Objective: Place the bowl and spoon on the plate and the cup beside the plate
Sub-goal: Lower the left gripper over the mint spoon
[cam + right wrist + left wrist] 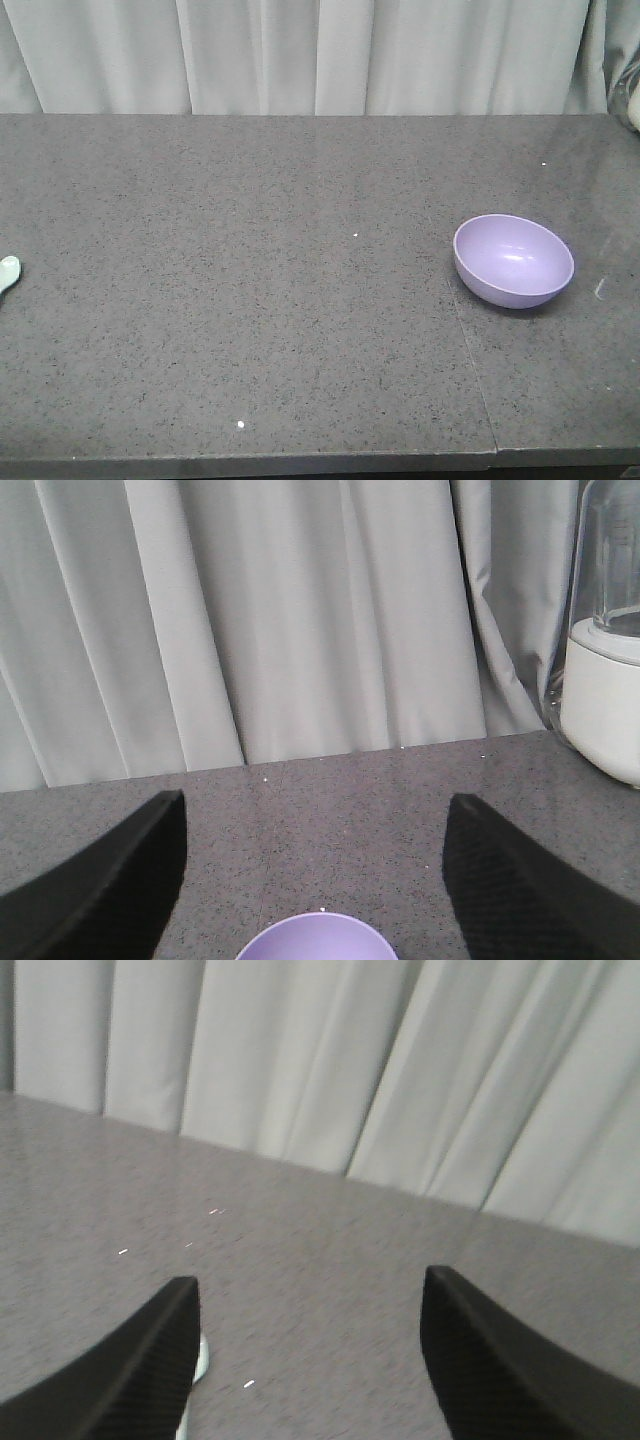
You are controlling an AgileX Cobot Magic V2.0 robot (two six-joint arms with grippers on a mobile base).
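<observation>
The lavender bowl (514, 259) sits upright on the right part of the dark speckled table (250, 300). Its far rim shows at the bottom of the right wrist view as the bowl (318, 938), centred below my open right gripper (316, 830). The mint-green spoon (8, 272) lies at the table's far left edge, mostly cut off. A sliver of the spoon (201, 1359) peeks out beside the left finger of my open left gripper (310, 1310). Neither gripper holds anything. The plate and the cup are out of view. No arm appears in the front view.
Grey curtains (320, 55) hang along the table's far edge. A white-based appliance with a clear jar (605, 630) stands at the back right corner. A seam (472, 360) runs through the tabletop near the bowl.
</observation>
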